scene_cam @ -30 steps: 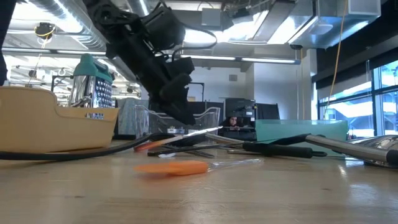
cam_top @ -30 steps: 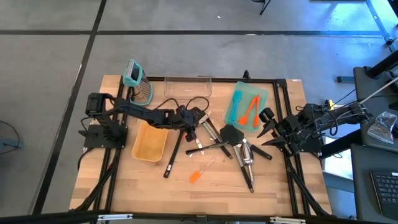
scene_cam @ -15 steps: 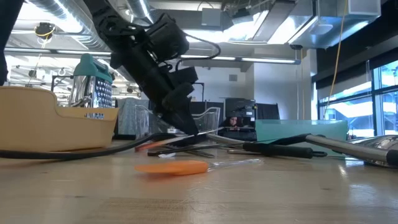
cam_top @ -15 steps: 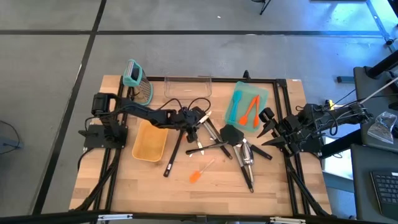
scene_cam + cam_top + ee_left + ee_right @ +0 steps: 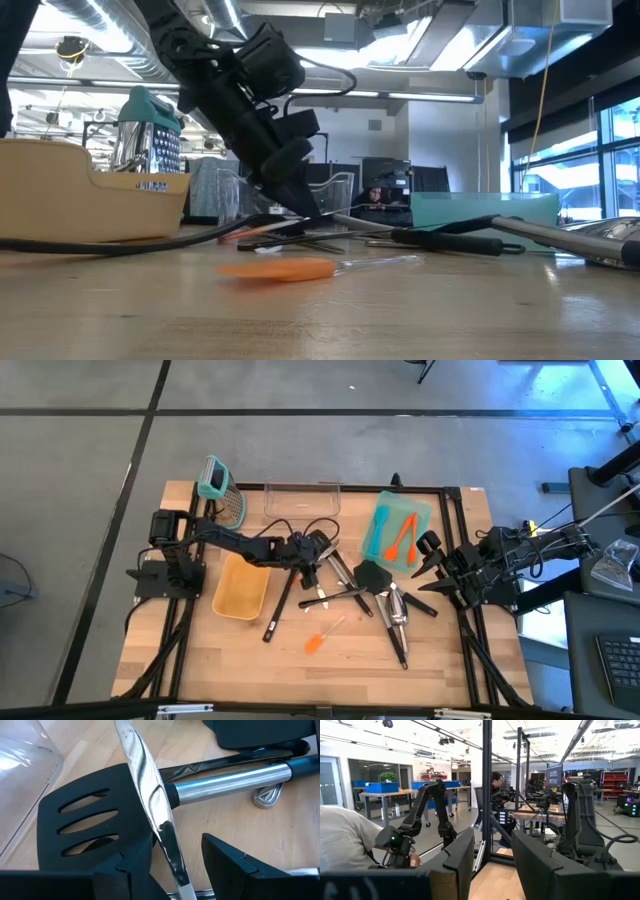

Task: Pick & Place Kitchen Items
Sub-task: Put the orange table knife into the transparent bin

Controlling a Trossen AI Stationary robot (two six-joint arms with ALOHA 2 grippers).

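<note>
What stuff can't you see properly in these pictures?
- Left wrist view: the shiny metal knife runs out of the picture at both ends, its lower end between the left claw fingers.
- Low view: the left arm hides whatever the claw reaches among the utensils.
- High view: the thin metal pieces are too small to name.
- Right wrist view: the right claw faces the room, so no table items show.

A tan plastic tub [image 5: 241,587] sits on the left of the wooden table [image 5: 230,655]. A teal tray [image 5: 420,512] holding orange spatulas [image 5: 403,540] sits back right. Black slotted turners [image 5: 370,574] lie between them.
</note>
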